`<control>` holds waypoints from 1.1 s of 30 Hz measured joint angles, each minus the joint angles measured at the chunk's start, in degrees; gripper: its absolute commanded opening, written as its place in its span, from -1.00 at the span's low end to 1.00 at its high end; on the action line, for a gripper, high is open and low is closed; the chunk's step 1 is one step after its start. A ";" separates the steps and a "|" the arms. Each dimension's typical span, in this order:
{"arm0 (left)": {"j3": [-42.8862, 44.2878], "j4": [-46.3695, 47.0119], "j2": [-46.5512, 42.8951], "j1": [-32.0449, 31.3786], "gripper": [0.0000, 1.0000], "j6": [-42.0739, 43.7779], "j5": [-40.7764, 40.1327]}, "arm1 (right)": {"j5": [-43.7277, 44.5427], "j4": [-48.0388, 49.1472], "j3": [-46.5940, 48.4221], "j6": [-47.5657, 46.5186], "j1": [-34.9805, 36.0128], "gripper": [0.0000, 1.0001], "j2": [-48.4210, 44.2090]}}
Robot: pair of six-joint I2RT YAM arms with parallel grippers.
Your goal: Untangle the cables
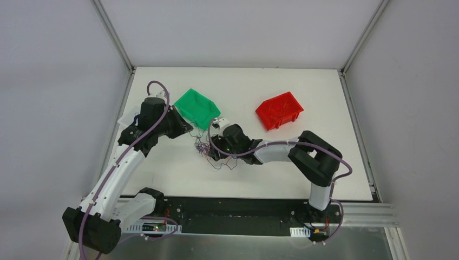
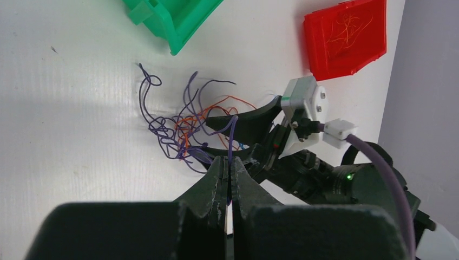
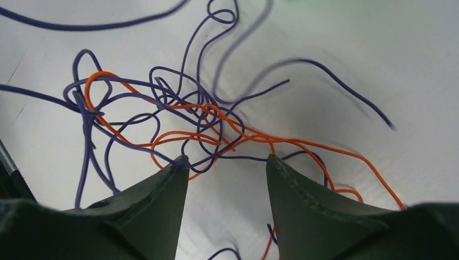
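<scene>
The cables (image 1: 204,148) are a small tangle of thin purple and orange wires on the white table, between the two grippers. My left gripper (image 2: 230,160) is shut on one purple wire (image 2: 232,135), which runs up from its tips toward the tangle (image 2: 181,130). It sits left of the tangle in the top view (image 1: 191,131). My right gripper (image 3: 227,162) is open and low over the tangle (image 3: 178,114); orange and purple strands cross just beyond its tips. One purple strand touches its left fingertip (image 3: 178,162). It reaches in from the right in the top view (image 1: 215,147).
A green bin (image 1: 197,107) stands upright just behind the tangle. A red bin (image 1: 279,110) at the back right holds several orange wires (image 2: 346,27). The right arm's wrist and camera (image 2: 303,108) are close in front of my left gripper.
</scene>
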 measured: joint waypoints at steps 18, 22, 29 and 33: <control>4.68 -4.02 -1.29 0.00 -1.00 2.43 -9.51 | 27.26 -0.72 -0.70 7.76 2.16 -0.97 1.88; 9.88 -5.79 -1.31 0.00 -1.00 4.92 -15.23 | 31.34 -7.78 -7.87 13.31 0.55 -1.00 -6.36; 12.63 -7.72 -1.33 0.00 -1.00 7.58 -21.99 | 32.81 -21.11 -21.84 23.06 -8.39 -1.00 -26.99; 12.92 -10.08 -0.83 0.00 -1.00 7.85 -27.10 | 32.65 -27.61 -26.27 27.69 -15.61 -1.00 -41.46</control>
